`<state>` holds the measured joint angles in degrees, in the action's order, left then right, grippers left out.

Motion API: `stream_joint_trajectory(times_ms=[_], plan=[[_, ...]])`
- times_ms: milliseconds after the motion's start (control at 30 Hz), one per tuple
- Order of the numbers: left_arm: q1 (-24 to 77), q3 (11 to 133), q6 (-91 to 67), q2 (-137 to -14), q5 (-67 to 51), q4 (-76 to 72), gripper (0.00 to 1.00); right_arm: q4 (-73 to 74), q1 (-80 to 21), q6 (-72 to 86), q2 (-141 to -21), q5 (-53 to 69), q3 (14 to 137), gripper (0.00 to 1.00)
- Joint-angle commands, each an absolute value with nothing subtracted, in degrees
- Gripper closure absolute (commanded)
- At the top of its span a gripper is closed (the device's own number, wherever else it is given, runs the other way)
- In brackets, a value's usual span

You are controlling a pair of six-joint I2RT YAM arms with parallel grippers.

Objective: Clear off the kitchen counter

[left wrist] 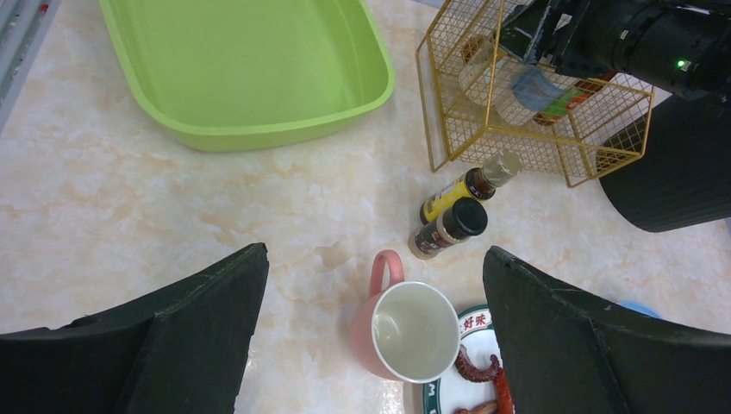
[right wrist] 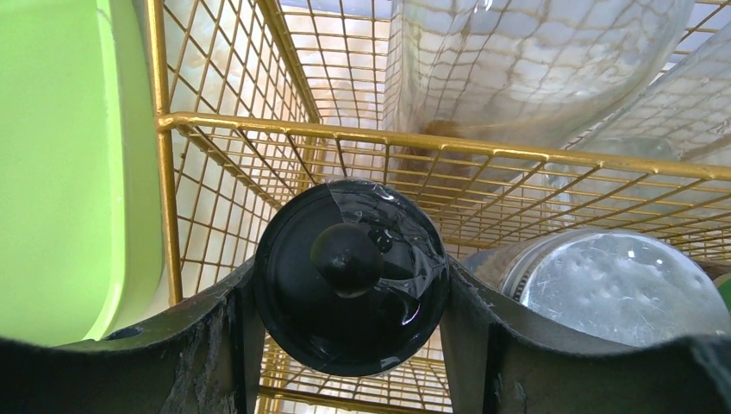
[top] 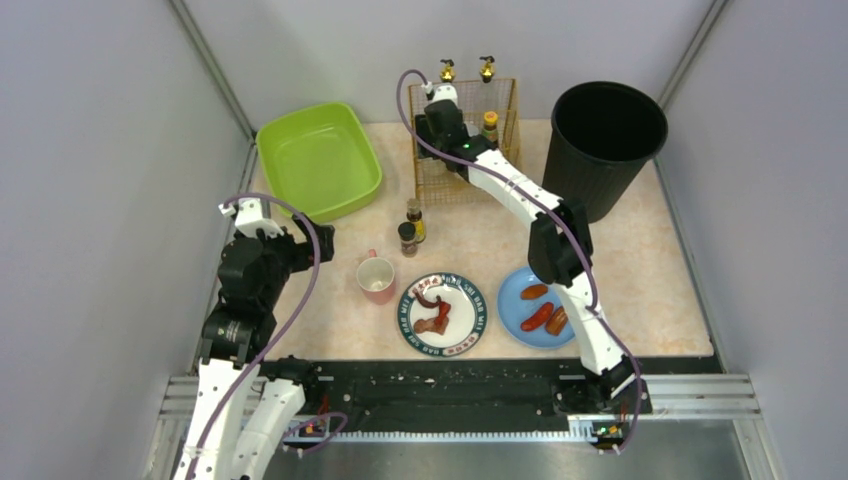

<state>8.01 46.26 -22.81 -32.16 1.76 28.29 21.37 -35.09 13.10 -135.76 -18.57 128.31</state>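
Right gripper [right wrist: 351,278]: jaws partly apart, clamped on a black cap [right wrist: 349,259], one finger against each side, inside the rack [right wrist: 164,172]. Two clear bottles [right wrist: 534,69] stand in the rack beyond the cap.

Left gripper [left wrist: 375,252]: jaws wide apart, holding nothing, above the counter [left wrist: 129,216], with the mug [left wrist: 414,332] just ahead.

Counter: pale marbled top, flooring a bay with grey walls [top: 90,150] on three sides; black rail [top: 450,385] along 6 o'clock.

On the counter, top view:
- green tub [top: 320,160] at 11 o'clock
- rack at 12 o'clock
- black bin [top: 608,140] at 1 o'clock
- two spice jars [top: 410,230], touching, at centre
- mug at 7 o'clock of the jars
- patterned plate [top: 472,330] with reddish scraps at 6 o'clock
- blue plate [top: 515,300] with three sausages at 5 o'clock, just beside it
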Motion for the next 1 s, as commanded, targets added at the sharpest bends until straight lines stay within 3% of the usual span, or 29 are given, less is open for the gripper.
stream_joint_trajectory(times_ms=[0,233,433,733,967], plan=[[7.73,46.57,-22.59,-32.54,1.37,26.81,0.01,15.89,-34.04,12.00,-138.09,-19.00,132.32,0.54],[7.73,46.54,-22.51,-32.47,1.52,26.83,0.01,15.98,-34.01,10.90,-138.11,-18.83,132.68,0.36],[7.73,46.42,-22.42,-32.45,1.74,26.82,0.01,16.69,-34.01,9.79,-137.74,-18.58,133.34,0.28],[7.56,46.43,-22.32,-32.67,2.02,26.87,0.01,16.71,-34.10,9.53,-134.78,-16.74,131.80,0.26],[7.38,46.47,-22.32,-32.78,2.02,26.89,0.01,10.18,-35.37,7.78,-127.04,-14.35,123.39,0.26]])
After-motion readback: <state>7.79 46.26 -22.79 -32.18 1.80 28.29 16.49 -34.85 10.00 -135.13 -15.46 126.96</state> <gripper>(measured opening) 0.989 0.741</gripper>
